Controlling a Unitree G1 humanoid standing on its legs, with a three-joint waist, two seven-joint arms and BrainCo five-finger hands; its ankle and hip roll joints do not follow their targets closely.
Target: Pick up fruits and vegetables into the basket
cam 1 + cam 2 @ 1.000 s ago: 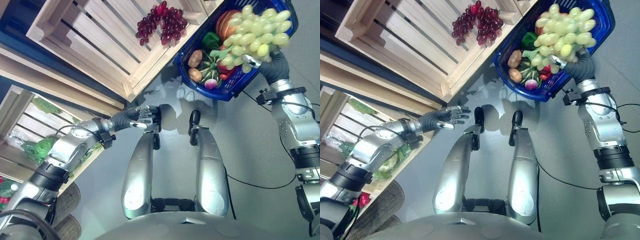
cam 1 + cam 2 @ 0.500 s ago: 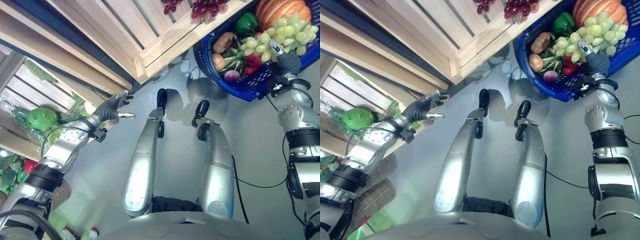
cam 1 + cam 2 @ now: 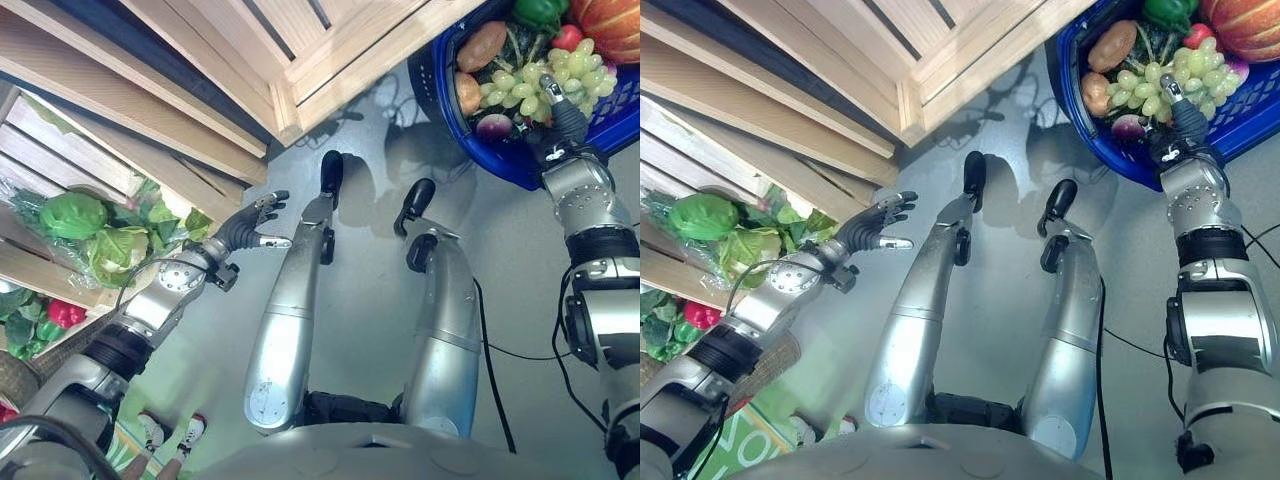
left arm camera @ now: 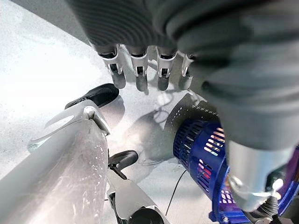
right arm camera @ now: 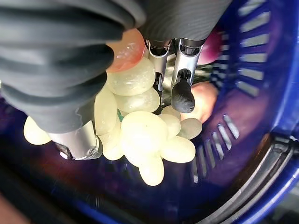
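Our right hand (image 3: 556, 108) holds the green grapes (image 3: 522, 88), fingers curled round the bunch, low inside the blue basket (image 3: 492, 152) near its rim, beside a potato (image 3: 482, 45) and a pumpkin (image 3: 606, 15). Our left hand (image 3: 247, 227) hangs over bare floor with fingers straight and apart, near the wooden crate's (image 3: 280, 70) corner and a lettuce (image 3: 72, 215).

**Even overhead light, soft close-ups**

Bright, diffuse light falls on the pale floor (image 3: 350, 300), which carries soft grey shadows. Glare streaks the silver arms. The green grapes (image 5: 140, 126) glow, slightly out of focus up close, and the blue basket (image 5: 261, 140) blurs.
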